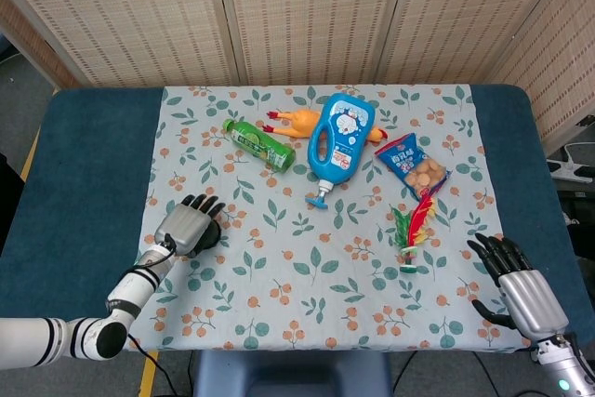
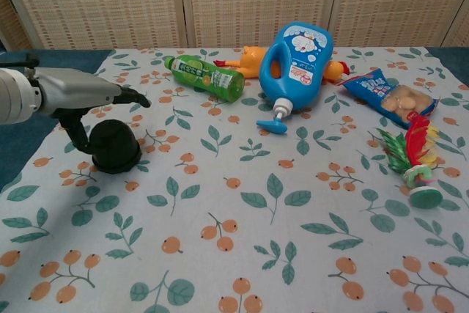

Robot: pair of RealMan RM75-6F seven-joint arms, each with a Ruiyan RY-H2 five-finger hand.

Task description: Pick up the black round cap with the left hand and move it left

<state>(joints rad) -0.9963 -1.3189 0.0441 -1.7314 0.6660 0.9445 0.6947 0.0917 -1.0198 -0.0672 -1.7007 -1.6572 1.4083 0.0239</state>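
cap (image 2: 115, 146): black | bottle (image 2: 204, 77): green | jug (image 2: 299, 61): blue | cloth (image 2: 242, 247): white, orange-berry leaf print

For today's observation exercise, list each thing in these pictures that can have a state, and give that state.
black round cap: standing on the cloth, not lifted
left hand: above the cap, fingers spread, holding nothing
right hand: open, idle at the table's near right corner
green bottle: lying on its side
blue bottle: lying flat
snack bag: lying flat
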